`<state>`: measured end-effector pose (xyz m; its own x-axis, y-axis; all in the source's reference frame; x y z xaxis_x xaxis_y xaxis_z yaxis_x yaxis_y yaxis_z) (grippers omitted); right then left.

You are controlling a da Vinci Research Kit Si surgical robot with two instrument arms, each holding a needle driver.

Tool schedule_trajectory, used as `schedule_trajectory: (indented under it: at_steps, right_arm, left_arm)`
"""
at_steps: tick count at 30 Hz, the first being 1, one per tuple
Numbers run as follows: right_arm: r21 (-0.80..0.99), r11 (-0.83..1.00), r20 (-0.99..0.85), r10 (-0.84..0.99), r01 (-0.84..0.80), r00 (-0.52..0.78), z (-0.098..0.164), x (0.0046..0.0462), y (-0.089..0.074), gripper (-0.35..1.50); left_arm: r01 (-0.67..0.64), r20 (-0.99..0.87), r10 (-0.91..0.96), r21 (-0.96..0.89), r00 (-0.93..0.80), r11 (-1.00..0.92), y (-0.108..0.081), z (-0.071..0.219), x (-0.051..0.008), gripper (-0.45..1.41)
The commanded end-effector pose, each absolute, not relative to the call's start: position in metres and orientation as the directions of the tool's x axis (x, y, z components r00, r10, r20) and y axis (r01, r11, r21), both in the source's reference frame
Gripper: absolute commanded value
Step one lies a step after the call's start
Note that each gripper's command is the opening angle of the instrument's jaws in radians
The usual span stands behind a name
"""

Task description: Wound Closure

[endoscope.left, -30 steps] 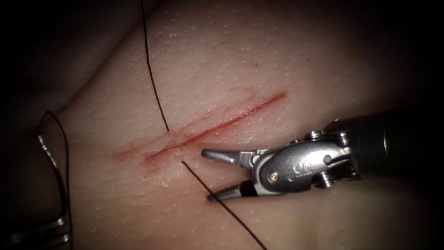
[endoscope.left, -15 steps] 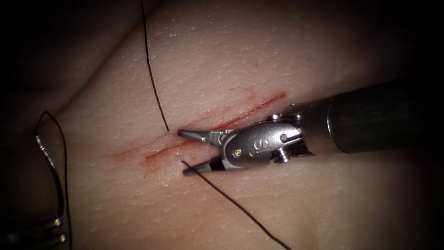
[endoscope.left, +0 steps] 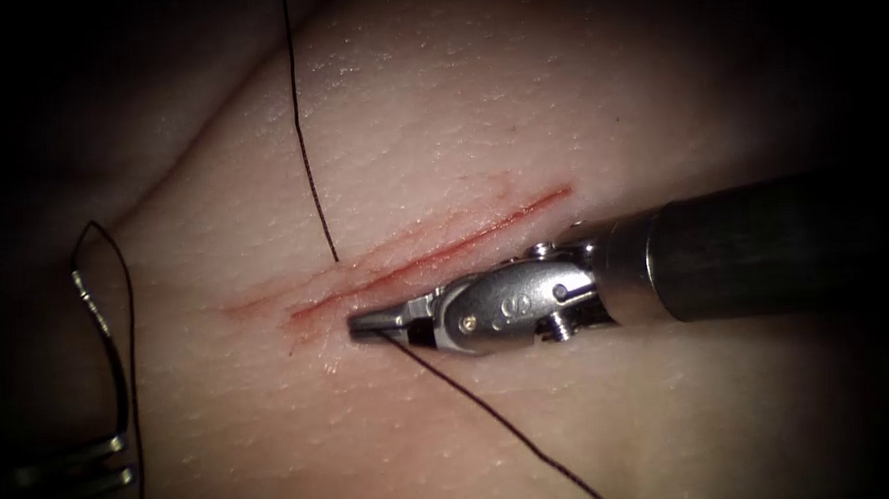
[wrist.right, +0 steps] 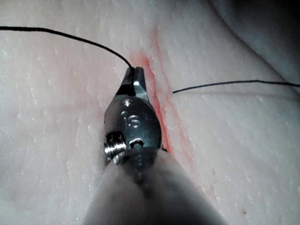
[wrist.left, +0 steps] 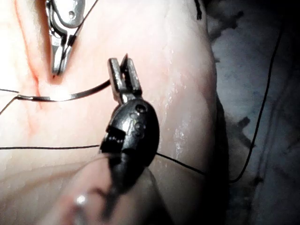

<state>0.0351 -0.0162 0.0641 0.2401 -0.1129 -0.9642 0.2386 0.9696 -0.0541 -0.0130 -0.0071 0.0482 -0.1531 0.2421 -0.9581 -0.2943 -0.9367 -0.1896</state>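
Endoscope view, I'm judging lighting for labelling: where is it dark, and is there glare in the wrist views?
Endoscope view: light pools on the tissue around the cut; the margins fall dark, dimming the left pincer holding the needle near one end, outside the tissue. Left wrist view: glare spots on the wet tissue. Right wrist view: evenly lit, the right pincer shut on the thread.

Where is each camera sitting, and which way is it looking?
Endoscope: above and in front, looking down at the cut; shows right hand shut on thread, left hand holding the needle near one end, outside the tissue, left of the cut.
Left wrist: rides the left arm, looking along its shaft at its own hand gripping the needle.
Right wrist: rides the right arm, looking at its own hand pinching thread beside the cut.
Shared: both wrist views show the right hand, thread and cut.
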Motion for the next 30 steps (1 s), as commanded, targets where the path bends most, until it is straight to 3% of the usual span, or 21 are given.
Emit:
schedule_trajectory:
  at_steps: [1, 14, 30]
  right_arm:
    - [-0.054, 0.969, -0.965, -0.113, 0.242, 0.237, 0.064, 0.0355, -0.017, -0.35]
    - [-0.072, 0.953, -0.972, -0.133, 0.295, 0.192, 0.055, 0.0298, -0.024, -0.35]
    - [-0.104, 0.906, -0.972, -0.180, 0.410, 0.151, 0.046, 0.0263, -0.032, -0.35]
  left_arm:
    - [-0.293, -0.957, 0.245, -0.193, -0.153, -0.936, -0.008, 0.049, -0.0135, -0.45]
    - [-0.294, -0.957, 0.245, -0.193, -0.153, -0.936, -0.008, 0.049, -0.0136, -0.45]
    - [-0.295, -0.957, 0.246, -0.194, -0.153, -0.936, -0.008, 0.049, -0.0137, -0.45]
